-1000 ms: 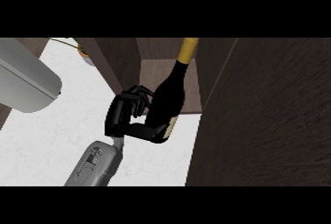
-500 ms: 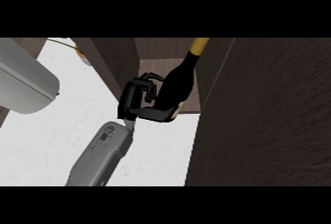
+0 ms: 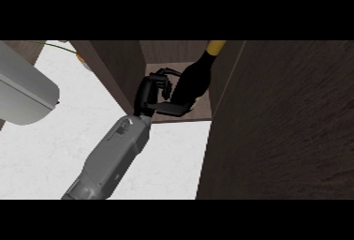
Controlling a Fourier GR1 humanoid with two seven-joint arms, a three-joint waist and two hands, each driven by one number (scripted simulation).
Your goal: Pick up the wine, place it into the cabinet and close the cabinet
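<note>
Right, you're in the placing step: your left hand (image 3: 153, 96) has its fingers and thumb curled round the lower body of the wine bottle (image 3: 192, 82), and the bottle is inside the open cabinet (image 3: 114, 70). It tilts, with its yellow cap (image 3: 216, 46) leaning up and to the right. Its base looks close to the cabinet's shelf (image 3: 200, 115), but you can't tell whether it's touching, because the thumb covers that spot.

By my reading, what comes next is to bring the bottle upright, set it down, let the fingers go and back the forearm (image 3: 114, 150) out over the white counter (image 3: 62, 154). Only then is there room to swing the dark door (image 3: 290, 131) at the right across the opening.

Watch what's missing, though. Your right hand shows nowhere. The cap runs up to the top edge of the view, so the space above it is unknown. The door fills the right side, with no handle visible. A grey rounded shape (image 3: 24, 89) at the left is cut off; what it is, I can't say.
</note>
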